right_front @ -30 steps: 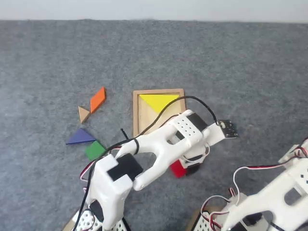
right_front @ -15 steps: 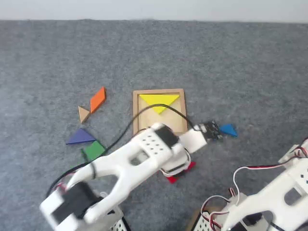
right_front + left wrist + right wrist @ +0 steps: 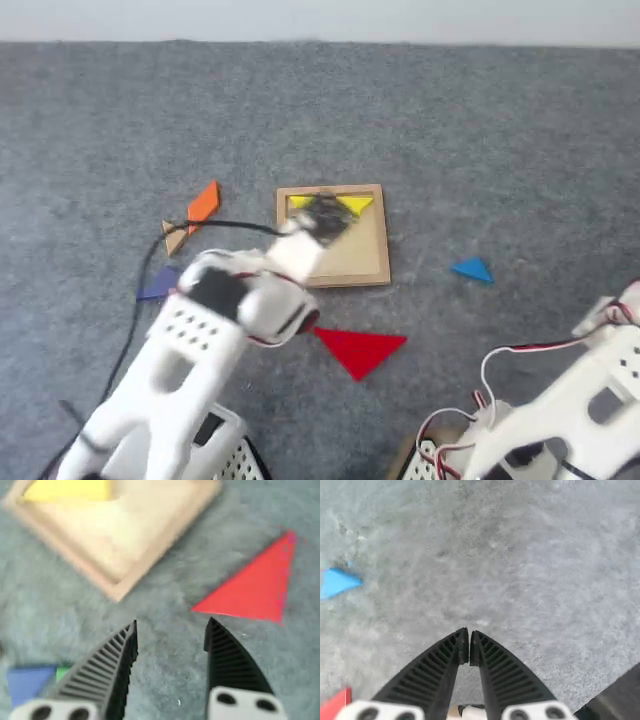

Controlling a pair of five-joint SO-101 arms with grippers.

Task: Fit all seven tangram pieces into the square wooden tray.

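The square wooden tray [image 3: 355,258], just ahead of the released, empty left end effector [image 3: 172,624], holds a yellow triangle [image 3: 361,205], so fetching the red triangle [image 3: 360,348] beside it seems next, calling for shifting over and clenching.

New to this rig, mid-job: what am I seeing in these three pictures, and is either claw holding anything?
Two small white robot arms, the left arm and the right arm, stand at a grey table. The high view looks down over it. The other two pictures come from a camera on each arm's wrist. The left gripper is open and empty, above the grey surface near a corner of the wooden tray and the red triangle. The right gripper is shut, holding nothing. One yellow triangle lies in the tray. Outside lie a small blue triangle, an orange parallelogram and a tan triangle.
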